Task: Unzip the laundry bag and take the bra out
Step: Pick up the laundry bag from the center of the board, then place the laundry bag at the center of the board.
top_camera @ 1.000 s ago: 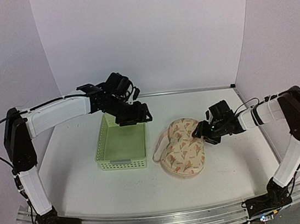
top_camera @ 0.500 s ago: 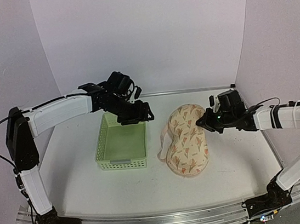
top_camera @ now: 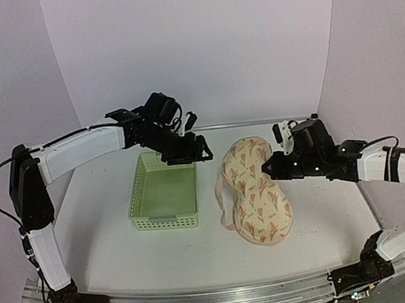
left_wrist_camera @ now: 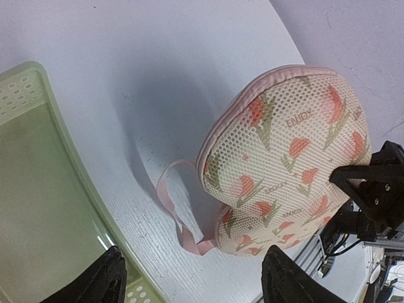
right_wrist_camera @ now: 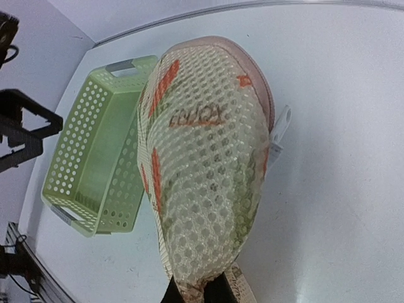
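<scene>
Right claw (top_camera: 268, 167) grips the laundry bag (top_camera: 254, 193) beside the green basket (top_camera: 165, 220); left claw (top_camera: 194, 155) hangs open nearby.

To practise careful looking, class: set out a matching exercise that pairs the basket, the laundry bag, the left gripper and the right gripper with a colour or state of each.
Things:
1. basket
2. laundry bag
3. left gripper
4. right gripper

Descriptions:
A. open, near the basket's far end
B. beige with red-and-green print
C. shut on the bag's edge
D. light green

Pairs: 1-D, 2-B, 3-A, 4-C
</scene>
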`<move>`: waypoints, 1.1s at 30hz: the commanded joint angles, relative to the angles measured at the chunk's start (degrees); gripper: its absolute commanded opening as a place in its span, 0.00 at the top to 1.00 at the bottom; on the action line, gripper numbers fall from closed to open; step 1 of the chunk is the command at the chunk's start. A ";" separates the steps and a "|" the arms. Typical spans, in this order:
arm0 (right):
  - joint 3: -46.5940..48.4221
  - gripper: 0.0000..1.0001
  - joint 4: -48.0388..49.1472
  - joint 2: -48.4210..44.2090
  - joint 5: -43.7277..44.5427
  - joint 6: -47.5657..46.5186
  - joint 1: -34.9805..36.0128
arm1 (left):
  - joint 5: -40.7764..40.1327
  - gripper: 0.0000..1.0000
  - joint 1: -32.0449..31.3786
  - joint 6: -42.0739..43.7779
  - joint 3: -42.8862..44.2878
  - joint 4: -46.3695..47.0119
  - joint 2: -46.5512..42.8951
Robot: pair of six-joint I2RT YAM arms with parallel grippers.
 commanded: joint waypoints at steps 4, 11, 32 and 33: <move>5.11 1.00 -2.47 -7.73 -4.93 -23.08 0.33 | 1.44 0.25 -0.29 9.29 2.61 0.87 -6.25; 13.16 1.00 -17.27 -7.71 -14.74 -44.62 0.41 | 2.25 0.22 -0.23 16.63 2.05 0.32 -11.49; 29.25 1.00 -45.19 13.74 -7.03 -89.94 4.45 | 5.50 0.22 -0.24 17.36 -8.60 1.27 -17.65; 29.72 1.00 -45.06 15.25 -6.38 -90.62 4.88 | 4.89 0.22 -0.28 17.19 -9.48 1.47 -18.10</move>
